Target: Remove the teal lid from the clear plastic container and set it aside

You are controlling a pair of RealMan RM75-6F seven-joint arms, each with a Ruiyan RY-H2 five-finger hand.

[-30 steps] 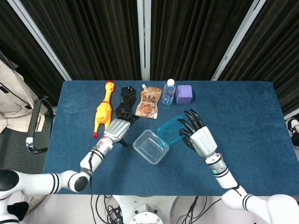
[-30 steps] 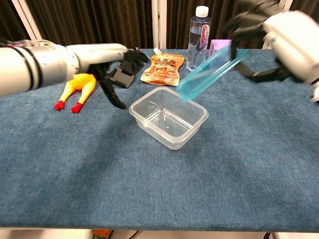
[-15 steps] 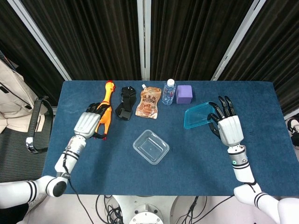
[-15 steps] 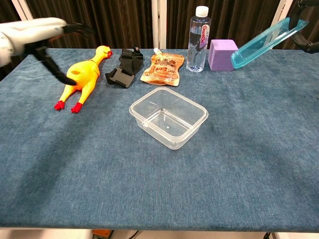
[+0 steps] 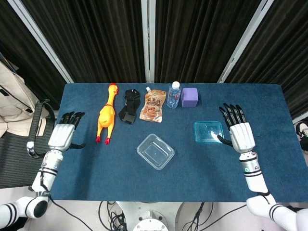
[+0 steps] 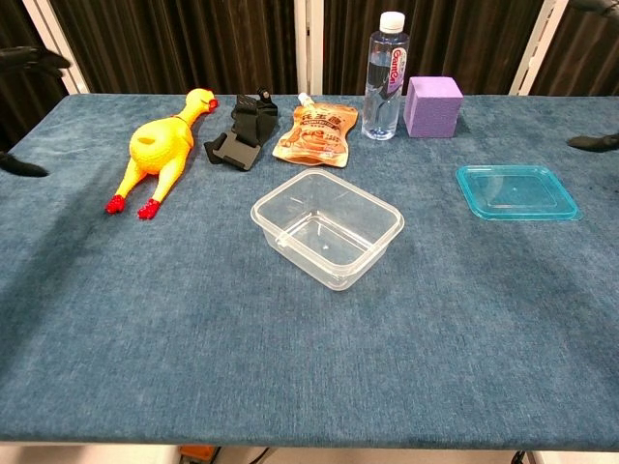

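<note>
The teal lid (image 5: 209, 132) (image 6: 515, 191) lies flat on the blue table, well to the right of the clear plastic container (image 5: 155, 151) (image 6: 327, 227), which stands uncovered near the table's middle. My right hand (image 5: 238, 131) hovers just right of the lid with fingers spread and nothing in it; only the thumb and a bit of the fingers show in the chest view. My left hand (image 5: 64, 134) is at the table's left edge, fingers apart and empty, left of the rubber chicken.
Along the back stand a yellow rubber chicken (image 5: 106, 117), a black strap object (image 5: 128, 111), a brown snack pouch (image 5: 153, 106), a water bottle (image 5: 173, 95) and a purple cube (image 5: 189, 96).
My right hand set the tilted lid down flat on the table and let go. My left hand drew further back to the left edge.
</note>
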